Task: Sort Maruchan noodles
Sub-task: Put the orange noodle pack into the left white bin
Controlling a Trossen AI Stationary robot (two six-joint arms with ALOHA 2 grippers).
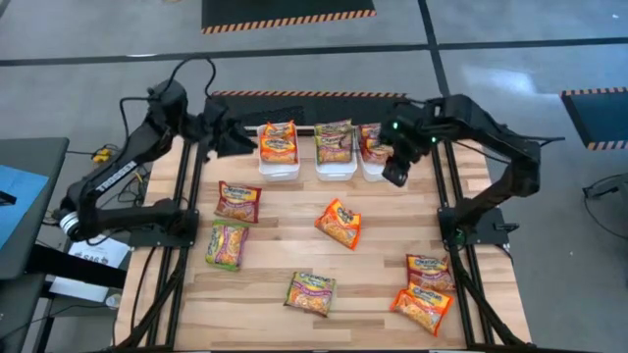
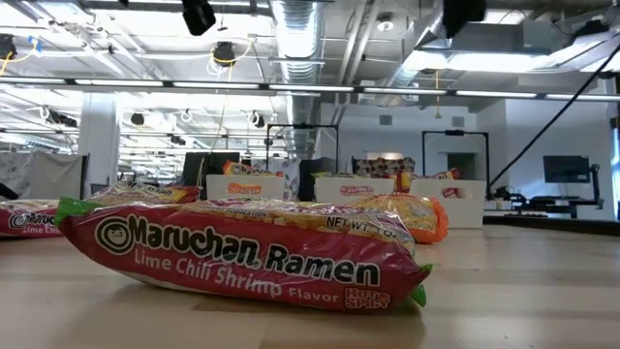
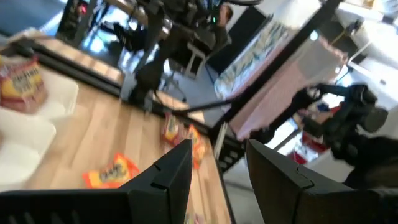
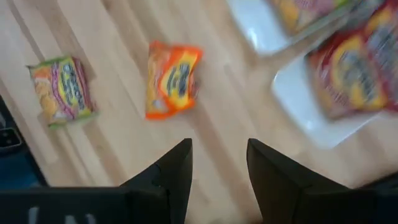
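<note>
Your right gripper point(image 1: 397, 175) hangs just in front of the right-hand white bin point(image 1: 374, 165) at the desk's point(image 1: 373, 294) far edge, jaws spread and holding nothing. Your left gripper point(image 1: 238, 140) sits at the far left corner beside the bins, jaws parted too. Six Maruchan noodles point(image 1: 339, 223) packets lie loose: one mid-desk, two near the left edge, one at the near edge, two in the near right corner. Bare wood lies between them.

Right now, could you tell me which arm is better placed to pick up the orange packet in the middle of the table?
Probably the right: its open claw hangs empty nearer the orange packet than the left claw.
</note>
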